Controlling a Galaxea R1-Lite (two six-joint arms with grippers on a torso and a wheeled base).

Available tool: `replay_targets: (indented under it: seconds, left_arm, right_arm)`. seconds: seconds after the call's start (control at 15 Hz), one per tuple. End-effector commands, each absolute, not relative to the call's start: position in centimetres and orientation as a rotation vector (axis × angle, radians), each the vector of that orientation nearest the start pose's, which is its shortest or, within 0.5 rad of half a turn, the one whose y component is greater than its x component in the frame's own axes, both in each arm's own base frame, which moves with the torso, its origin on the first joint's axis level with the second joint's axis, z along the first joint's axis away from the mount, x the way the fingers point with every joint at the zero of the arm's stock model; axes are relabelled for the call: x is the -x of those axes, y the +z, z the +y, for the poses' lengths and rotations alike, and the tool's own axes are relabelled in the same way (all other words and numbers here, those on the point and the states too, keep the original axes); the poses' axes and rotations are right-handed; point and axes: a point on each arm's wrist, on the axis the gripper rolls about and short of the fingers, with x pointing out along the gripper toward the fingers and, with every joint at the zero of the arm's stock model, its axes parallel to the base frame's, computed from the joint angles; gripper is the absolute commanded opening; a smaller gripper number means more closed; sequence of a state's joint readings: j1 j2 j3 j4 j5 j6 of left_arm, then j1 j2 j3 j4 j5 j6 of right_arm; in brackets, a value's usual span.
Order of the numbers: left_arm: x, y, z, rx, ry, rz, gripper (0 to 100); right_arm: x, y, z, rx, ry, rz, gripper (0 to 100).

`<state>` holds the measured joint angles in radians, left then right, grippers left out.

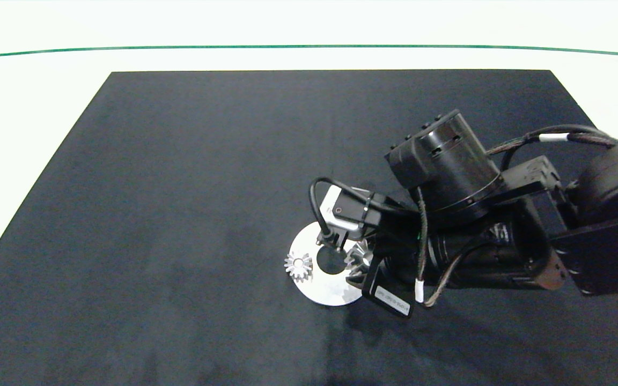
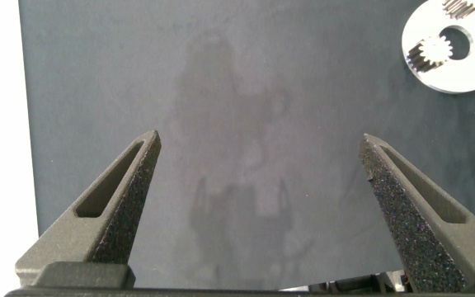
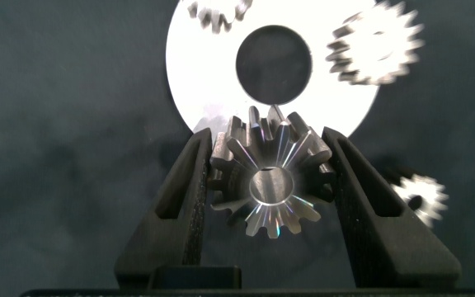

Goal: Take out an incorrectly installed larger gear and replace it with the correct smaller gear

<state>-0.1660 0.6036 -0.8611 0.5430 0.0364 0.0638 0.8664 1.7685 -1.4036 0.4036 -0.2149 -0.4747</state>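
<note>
- Right gripper [image 3: 272,177] is clamping the larger gear [image 3: 270,177] between its two fingers [image 3: 192,194], pads bearing on the tooth tips at either side; bore facing the wrist camera.
- Larger gear is hanging over the near rim of the round disc [image 3: 204,91], already clear of it.
- Risk: the pads are touching pointed teeth, not flat faces, so the gear may be prone to rotating or slipping out if the grip loosens.
- A small gear [image 3: 375,43] is standing on the disc near the held one.
- Another small gear [image 3: 217,10] is showing at the disc's far rim, cut by the frame edge.
- The smaller gear [image 3: 420,197] is lying off the disc on the mat, just beside the right finger; likely the replacement, and a sideways sweep could be knocking it away.
- In the head view the right arm is hiding that side of the disc; one small gear [image 1: 298,266] is showing.
- Left gripper [image 2: 258,161] is hanging spread and empty over bare mat, well apart from the disc [image 2: 444,70].
</note>
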Motion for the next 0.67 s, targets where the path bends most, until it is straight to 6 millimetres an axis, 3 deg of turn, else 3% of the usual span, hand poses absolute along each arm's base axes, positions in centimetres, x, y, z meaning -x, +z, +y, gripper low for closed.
replay_targets:
  seconds: [0.07, 0.47, 0.67]
  left_arm:
    - [-0.2, 25.9, 0.0, -0.094, -0.136, 0.288, 100]
    - [-0.2, 25.8, 0.1, -0.094, -0.133, 0.288, 100]
    - [-0.2, 25.8, 0.1, -0.094, -0.131, 0.288, 100]
  right_arm:
    - [-21.3, 26.2, 21.5, 0.752, 0.693, 0.462, 34]
    - [-26.1, 27.4, 12.8, 0.628, 0.390, 0.538, 34]
    - [-27.7, 27.1, 9.5, 0.574, 0.324, 0.577, 34]
